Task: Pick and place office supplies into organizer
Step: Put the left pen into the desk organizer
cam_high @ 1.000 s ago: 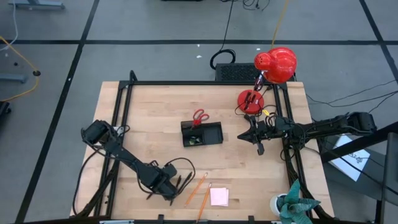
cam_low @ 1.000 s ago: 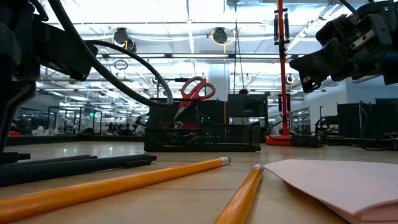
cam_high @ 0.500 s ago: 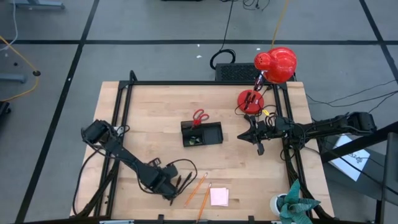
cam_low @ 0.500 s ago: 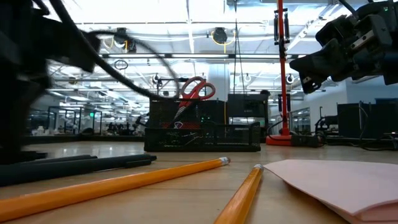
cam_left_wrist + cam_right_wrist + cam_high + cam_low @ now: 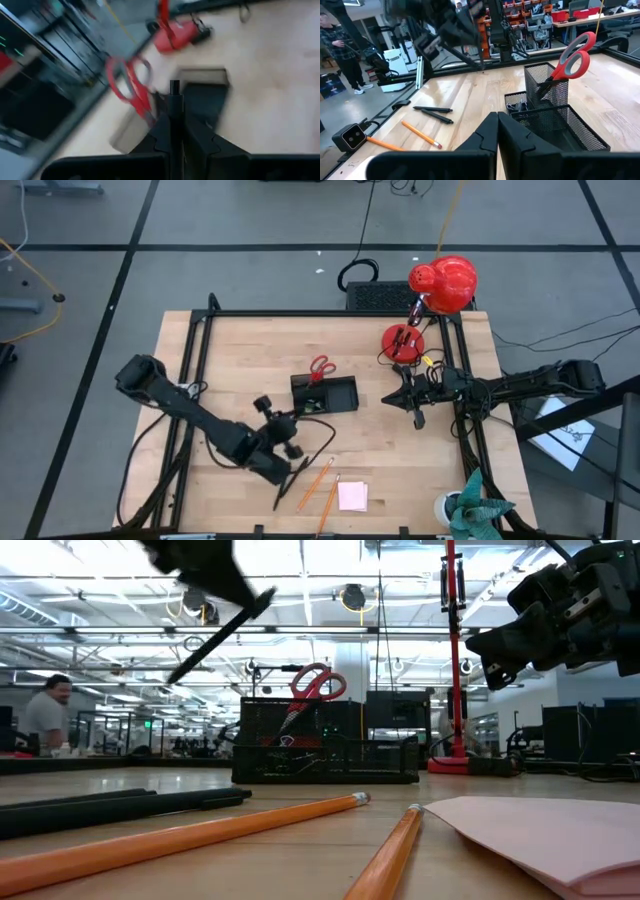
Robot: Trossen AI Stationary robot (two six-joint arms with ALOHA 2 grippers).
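Observation:
My left gripper (image 5: 290, 426) is above the table, near-left of the black mesh organizer (image 5: 325, 394), and is shut on a thin black pen (image 5: 220, 635). Red-handled scissors (image 5: 321, 367) stand upright in the organizer's taller section. Two more black pens (image 5: 288, 488) lie flat near the near edge. Beside them lie two orange pencils (image 5: 316, 480) and a pale pink sticky-note pad (image 5: 352, 496). My right gripper (image 5: 405, 398) waits right of the organizer, shut on nothing. My left gripper pinches the black pen (image 5: 174, 107) between its two fingers. The pen lies across the fingers, and its long part slants down from their tips, with a short end sticking out above. It is lifted clear of the table and looks tilted in the low view.
A red lamp with a round base (image 5: 403, 340) stands at the far right of the table. A green plant-like object (image 5: 470, 505) sits at the near right corner. A black frame (image 5: 195, 350) borders the tabletop. A person (image 5: 45, 712) is in the room behind.
My left gripper rose from the pens by the near edge and swung toward the organizer, turning as it went. It carried one black pen up, clear of the table. The other pens, the pencils and the pad stayed where they were.

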